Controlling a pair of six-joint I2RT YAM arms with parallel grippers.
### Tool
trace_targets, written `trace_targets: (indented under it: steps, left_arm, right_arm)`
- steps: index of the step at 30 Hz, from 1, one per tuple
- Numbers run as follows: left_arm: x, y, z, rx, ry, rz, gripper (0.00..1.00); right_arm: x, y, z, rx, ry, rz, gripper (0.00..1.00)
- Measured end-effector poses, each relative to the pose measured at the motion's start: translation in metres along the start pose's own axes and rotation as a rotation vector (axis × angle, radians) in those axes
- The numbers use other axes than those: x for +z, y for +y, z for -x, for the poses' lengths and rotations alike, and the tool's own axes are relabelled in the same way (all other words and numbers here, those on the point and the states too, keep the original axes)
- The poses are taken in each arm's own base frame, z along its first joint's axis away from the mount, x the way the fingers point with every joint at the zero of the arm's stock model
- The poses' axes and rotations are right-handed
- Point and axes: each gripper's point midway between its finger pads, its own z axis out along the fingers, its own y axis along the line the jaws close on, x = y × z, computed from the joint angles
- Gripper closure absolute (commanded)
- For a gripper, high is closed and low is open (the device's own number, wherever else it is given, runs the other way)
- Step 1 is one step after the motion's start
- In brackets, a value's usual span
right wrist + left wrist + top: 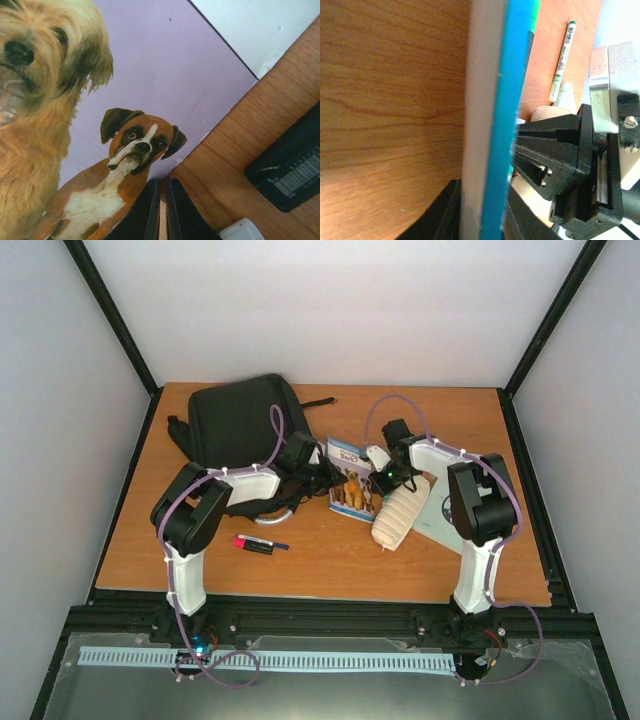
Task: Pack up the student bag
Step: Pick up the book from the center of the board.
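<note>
Where left gripper sits — bag beside.

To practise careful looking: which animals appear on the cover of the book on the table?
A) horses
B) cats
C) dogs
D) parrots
C: the cover of the book shows a shaggy tan dog and a brown-and-white boxer.

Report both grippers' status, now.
The left gripper is closed on the edge of the book.
The right gripper is closed at the book's side edge; whether it pinches the cover cannot be told.
</note>
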Motion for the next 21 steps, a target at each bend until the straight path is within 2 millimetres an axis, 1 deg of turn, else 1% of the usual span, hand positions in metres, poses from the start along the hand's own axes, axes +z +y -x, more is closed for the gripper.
trace_targets:
  steps: [3,6,8,10,12,13,15,16,17,18,19,21]
  left_arm:
    - [-0.003,0.0,-0.003,0.005,0.006,-0.005,0.94]
    - [-0.01,0.0,-0.003,0.017,0.009,-0.001,0.99]
    - [-0.019,-0.002,-0.003,0.04,0.011,0.006,0.99]
    - [-0.035,-0.005,-0.003,0.077,0.01,0.025,0.99]
    - [-0.056,-0.011,-0.001,0.125,-0.006,0.038,0.99]
    - [-0.068,-0.017,0.001,0.155,-0.019,0.043,0.99]
    - [-0.093,-0.031,0.005,0.222,-0.047,0.048,0.99]
    - [-0.107,-0.04,0.007,0.258,-0.063,0.048,0.99]
    - [-0.119,-0.048,0.008,0.29,-0.078,0.046,0.99]
    - [-0.131,-0.056,0.009,0.321,-0.093,0.043,0.99]
    - [-0.147,-0.065,0.008,0.361,-0.114,0.04,0.99]
    - [-0.167,-0.075,0.004,0.409,-0.135,0.033,0.99]
  right_arm:
    - [0.001,0.003,0.001,-0.007,-0.001,0.007,0.96]
    - [-0.001,0.01,0.0,-0.008,-0.006,0.034,0.92]
    - [-0.007,0.018,-0.001,-0.01,-0.016,0.066,0.89]
    - [-0.024,0.028,0.005,-0.022,-0.057,0.092,0.84]
    - [-0.054,0.038,0.019,-0.055,-0.139,0.106,0.8]
    - [-0.073,0.045,0.028,-0.076,-0.188,0.113,0.77]
    - [-0.117,0.056,0.05,-0.117,-0.302,0.132,0.66]
    - [-0.14,0.06,0.061,-0.134,-0.361,0.146,0.63]
    - [-0.157,0.063,0.069,-0.14,-0.404,0.158,0.62]
    - [-0.175,0.064,0.076,-0.145,-0.45,0.172,0.62]
    - [-0.195,0.065,0.081,-0.148,-0.503,0.193,0.61]
    - [-0.222,0.063,0.082,-0.136,-0.572,0.226,0.54]
